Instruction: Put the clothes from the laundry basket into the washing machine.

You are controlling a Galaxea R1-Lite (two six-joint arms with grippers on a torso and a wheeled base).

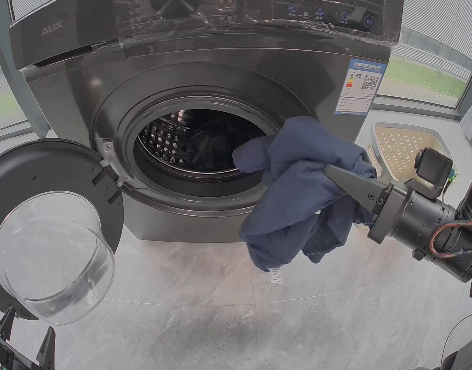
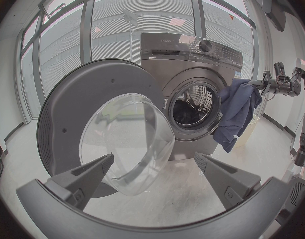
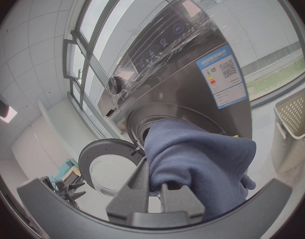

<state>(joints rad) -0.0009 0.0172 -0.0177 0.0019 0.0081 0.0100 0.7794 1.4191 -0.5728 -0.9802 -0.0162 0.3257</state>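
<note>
A dark grey washing machine [image 1: 205,68] stands ahead with its round door [image 1: 51,222] swung open to the left. Dark clothes [image 1: 210,142] lie inside the drum. My right gripper [image 1: 331,173] is shut on a navy blue garment [image 1: 297,191], which hangs in the air just right of the drum opening, over the floor. The same blue garment [image 3: 199,160] drapes over the right gripper [image 3: 155,183] in the right wrist view. My left gripper [image 2: 152,165] is open and holds nothing, low on the left, near the open door [image 2: 102,117]. The beige laundry basket [image 1: 400,150] stands right of the machine.
Grey marbled floor [image 1: 220,309] spreads in front of the machine. Large windows [image 2: 109,27] run behind and beside it. The open door's glass bowl [image 1: 51,263] juts out on the left, close to my left gripper.
</note>
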